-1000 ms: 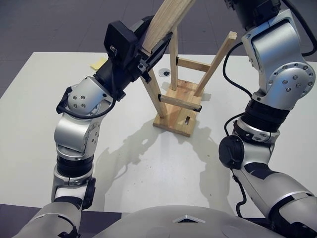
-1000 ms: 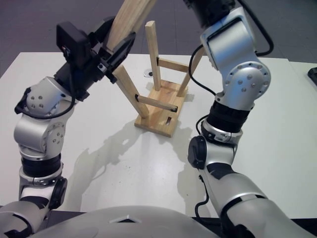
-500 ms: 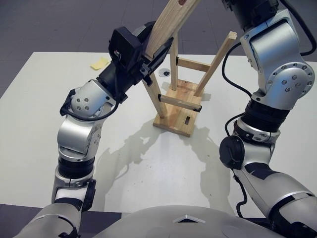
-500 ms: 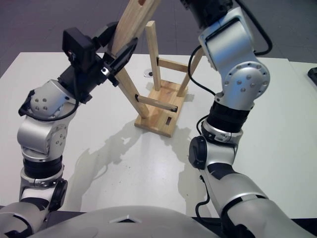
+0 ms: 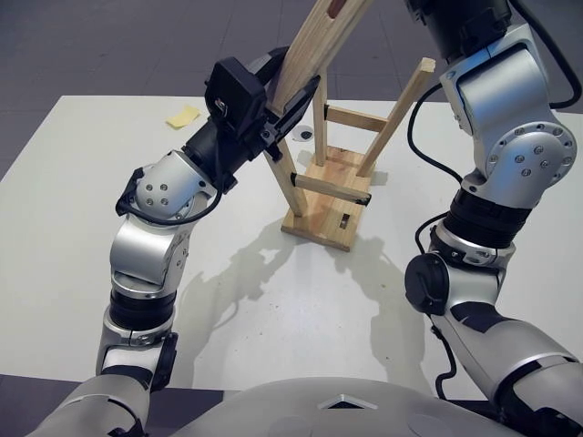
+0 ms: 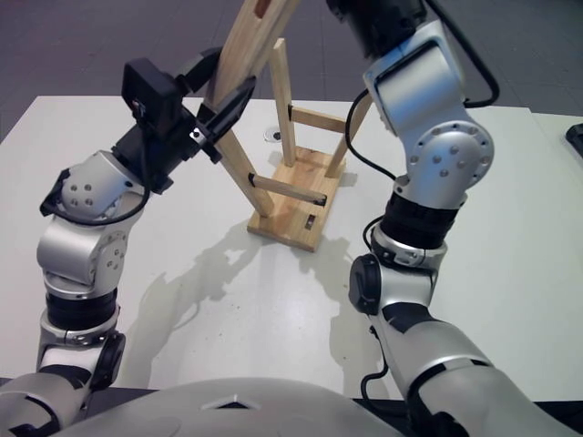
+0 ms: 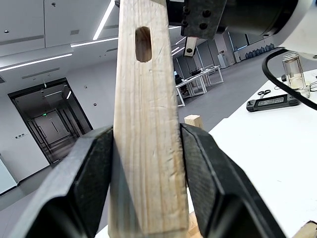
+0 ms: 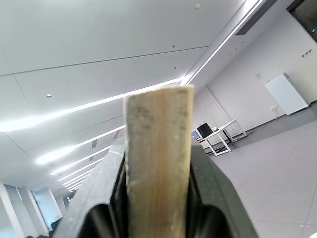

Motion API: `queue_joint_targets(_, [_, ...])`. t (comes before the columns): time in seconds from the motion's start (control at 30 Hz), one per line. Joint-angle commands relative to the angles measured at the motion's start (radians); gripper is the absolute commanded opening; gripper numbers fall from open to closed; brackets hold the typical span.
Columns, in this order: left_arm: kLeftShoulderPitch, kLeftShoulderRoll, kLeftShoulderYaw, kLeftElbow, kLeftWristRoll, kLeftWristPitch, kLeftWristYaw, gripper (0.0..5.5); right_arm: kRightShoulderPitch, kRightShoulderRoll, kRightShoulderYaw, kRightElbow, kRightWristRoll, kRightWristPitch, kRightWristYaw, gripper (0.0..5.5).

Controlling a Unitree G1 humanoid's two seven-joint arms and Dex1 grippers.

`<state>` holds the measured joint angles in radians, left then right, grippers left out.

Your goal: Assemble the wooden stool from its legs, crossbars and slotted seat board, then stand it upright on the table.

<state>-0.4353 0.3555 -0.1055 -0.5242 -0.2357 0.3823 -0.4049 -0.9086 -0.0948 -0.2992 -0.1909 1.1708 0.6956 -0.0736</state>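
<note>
left gripper: the left gripper (image 5: 290, 82) is clenched on a long pale wooden leg (image 5: 311, 41). its broad black fingers (image 7: 89, 188) press flat on the two narrow edges near the lower end.
right gripper: the right gripper (image 8: 158, 168) grasps the same leg at its upper end, with dark fingers (image 8: 105, 198) tight on either side of the sawn end grain.
held leg: flat, rectangular in section, smooth light wood with fine grain, and an oblong slot (image 7: 143, 43) cut into one face. it slants up from the left gripper toward the right arm, in the air above the stool.
stool: a pale slotted seat board (image 5: 319, 226) lies flat on the table, underside up. three standing legs rise from it: the near-left leg (image 5: 285, 175) leaning, the back leg (image 5: 320, 105) about upright, the right leg (image 5: 399, 111) splayed outward.
crossbars: a lower crossbar (image 5: 332, 188) runs rightward from the near-left leg and has a dark tip at its other end. an upper crossbar (image 5: 357, 118) spans the back and right legs.
clearance: the left gripper sits just above the top of the near-left leg; i cannot tell whether they touch.
table: on the matte white table (image 5: 64, 209) the seat board sits toward the far middle, well apart from the left, right and near edges.
around: a yellow sticky note (image 5: 182, 116) lies near the far-left edge, and a round dark grommet (image 5: 303, 135) sits just behind the seat board. the right arm stands near the splayed right leg.
</note>
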Motion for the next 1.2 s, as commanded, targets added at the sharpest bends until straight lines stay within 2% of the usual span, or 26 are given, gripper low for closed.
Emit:
queue_joint_targets(0.03, [-0.023, -0.010, -0.019, 0.002, 0.020, 0.000, 0.000, 2.06, 0.039, -0.020, 0.039, -0.037, -0.069, -0.013, -0.006, 1.05])
queue_joint_targets(0.07, [-0.029, -0.014, -0.022, 0.004, 0.021, 0.004, 0.002, 2.42, 0.044, -0.022, 0.042, -0.041, -0.080, -0.020, -0.006, 1.05])
queue_joint_targets(0.33, [-0.036, -0.039, -0.042, -0.017, 0.001, 0.036, -0.008, 3.74, 0.053, -0.044, 0.026, -0.055, -0.123, -0.077, 0.006, 1.04])
queue_joint_targets(0.47, [-0.049, -0.051, 0.006, -0.045, -0.064, 0.081, -0.001, 4.43, 0.052, -0.065, -0.018, -0.066, -0.106, -0.103, 0.008, 1.02])
queue_joint_targets(0.67, [-0.096, -0.088, 0.132, -0.077, -0.210, 0.166, 0.050, 5.34, 0.066, -0.108, -0.167, -0.102, 0.038, -0.148, -0.004, 1.02])
queue_joint_targets(0.87, [-0.168, -0.130, 0.418, 0.042, -0.348, 0.191, 0.262, 5.40, 0.225, -0.217, -0.203, -0.215, -0.030, -0.153, -0.018, 1.02])
queue_joint_targets(0.97, [-0.105, -0.087, 0.465, 0.171, -0.260, 0.180, 0.330, 5.40, 0.336, -0.256, -0.204, -0.281, -0.103, -0.160, -0.029, 1.02])
queue_joint_targets(1.03, [-0.016, -0.043, 0.398, 0.250, -0.175, 0.206, 0.321, 5.40, 0.405, -0.274, -0.201, -0.316, -0.142, -0.156, -0.036, 1.02])
queue_joint_targets(1.2, [0.162, 0.056, 0.034, 0.376, 0.035, 0.307, 0.214, 5.40, 0.526, -0.262, -0.157, -0.358, -0.245, -0.145, -0.095, 1.02])
